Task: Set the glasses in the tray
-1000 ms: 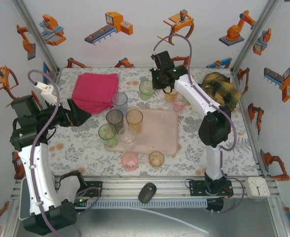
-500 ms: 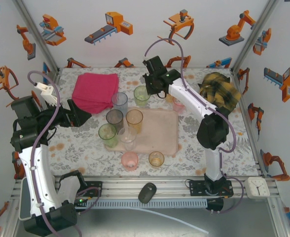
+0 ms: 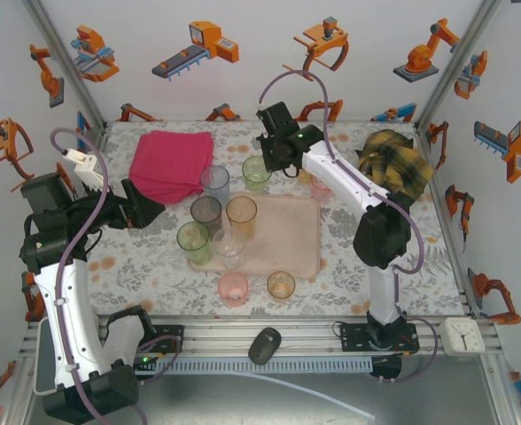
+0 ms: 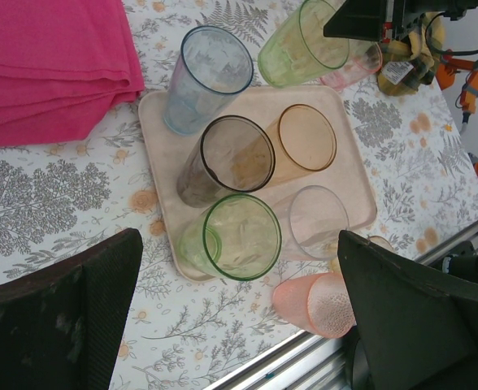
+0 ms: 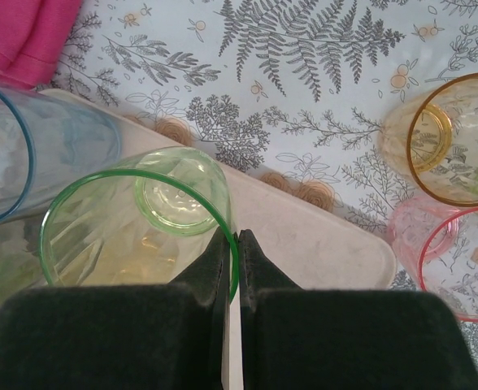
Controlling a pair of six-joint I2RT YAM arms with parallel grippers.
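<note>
Pinching the right rim of a green tumbler (image 5: 133,219) with the right gripper (image 5: 237,240), jaws drawn together on the thin wall, one finger inside and one outside. Holding it tilted at the far edge of the pale pink tray (image 3: 287,239), just beside a pale blue tumbler (image 3: 214,181); hard to tell whether its base rests on the tray or hangs just above. Hovering to the left of the tray with the left gripper (image 3: 148,205), jaws spread wide apart and gripping nothing, over the floral tablecloth (image 3: 136,266) and near a folded magenta cloth (image 3: 172,162).

Standing on the tray's left half, packed close in a square cluster: a smoky grey tumbler (image 4: 227,158), an orange tumbler (image 4: 304,138), a second green tumbler (image 4: 241,236) and a clear tumbler (image 4: 316,221). At the tray's far left corner, just behind the grey one: the pale blue tumbler.

Off the tray, on the tablecloth just beside its near edge: a near pink tumbler (image 3: 233,288) and an amber tumbler (image 3: 281,285), side by side but apart. Beyond the tray's far edge, to the right of the held glass: a far orange tumbler (image 5: 442,138) and a far pink tumbler (image 5: 454,260), close together. Farther right, by the far corner of the table: a crumpled yellow-and-black plaid cloth (image 3: 395,161).
</note>
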